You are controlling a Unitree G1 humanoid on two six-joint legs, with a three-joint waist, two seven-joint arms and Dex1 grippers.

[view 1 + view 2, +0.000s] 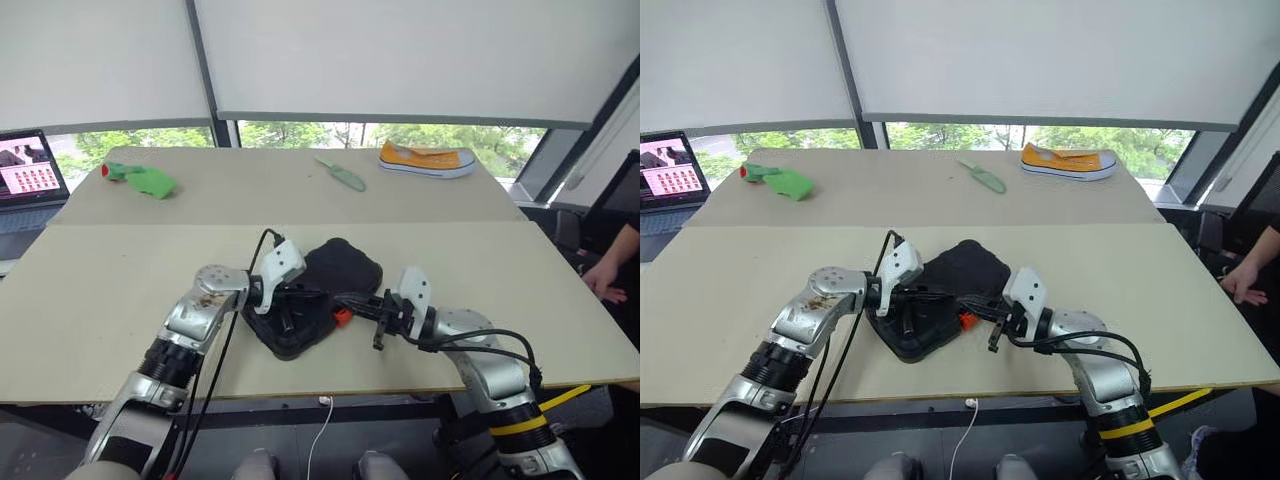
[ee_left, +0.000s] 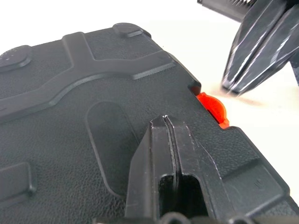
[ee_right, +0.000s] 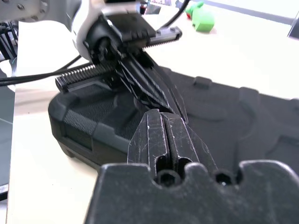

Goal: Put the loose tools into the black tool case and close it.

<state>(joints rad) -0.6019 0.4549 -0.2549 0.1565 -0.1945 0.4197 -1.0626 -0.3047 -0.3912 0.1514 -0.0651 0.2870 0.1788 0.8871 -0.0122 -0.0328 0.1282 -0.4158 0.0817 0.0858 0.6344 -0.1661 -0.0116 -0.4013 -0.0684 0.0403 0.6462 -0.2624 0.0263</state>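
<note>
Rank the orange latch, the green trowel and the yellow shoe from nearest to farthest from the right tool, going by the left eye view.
Measured from the right tool:
1. Orange latch, just to its left on the case edge.
2. Green trowel, far side of the table, middle.
3. Yellow shoe, far right edge; close to the trowel's distance, slightly farther.

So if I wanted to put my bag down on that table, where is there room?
Either side of the black tool case the near board is bare out to both ends. The far board is free between the green toy and green trowel. The middle is crowded: both grippers sit at the case.
</note>
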